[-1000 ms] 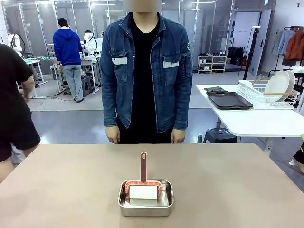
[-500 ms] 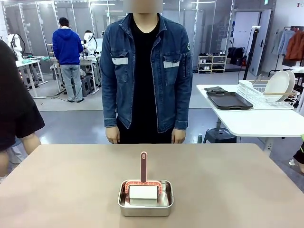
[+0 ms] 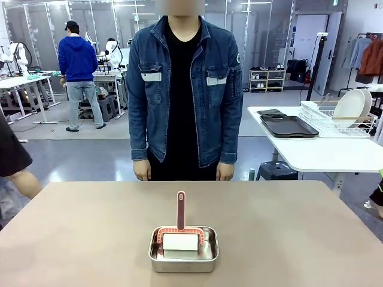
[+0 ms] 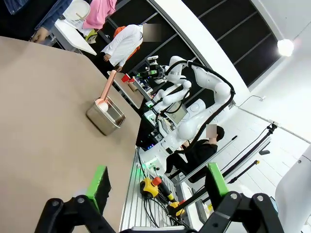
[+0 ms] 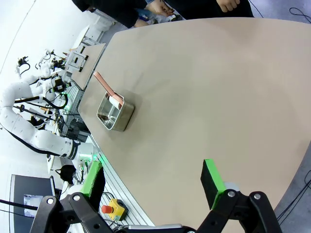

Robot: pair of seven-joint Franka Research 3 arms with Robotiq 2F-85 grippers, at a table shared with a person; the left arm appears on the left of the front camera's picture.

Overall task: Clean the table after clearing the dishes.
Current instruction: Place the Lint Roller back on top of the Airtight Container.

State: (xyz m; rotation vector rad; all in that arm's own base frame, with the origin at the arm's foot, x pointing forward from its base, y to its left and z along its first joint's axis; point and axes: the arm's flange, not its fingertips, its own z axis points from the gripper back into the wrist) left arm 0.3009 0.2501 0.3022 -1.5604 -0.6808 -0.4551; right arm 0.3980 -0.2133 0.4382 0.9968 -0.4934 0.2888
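The bench point(image 3: 72, 239) is already free of dishes. Near its robot-side edge a steel pan point(image 3: 183, 256) holds the cleaning tool point(image 3: 181, 234): light, stiff, best taken by its upright handle. Left hand point(image 4: 155, 182) and right hand point(image 5: 153, 182) both released.

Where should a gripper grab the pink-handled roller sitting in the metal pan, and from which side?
Probably grip the roller by its handle, near the top end. The handle sticks up above the rim of the pan, leaning toward the person, while the white roll lies low between the pan walls. Coming from above, with the fingers on the handle's two sides, looks clearest.
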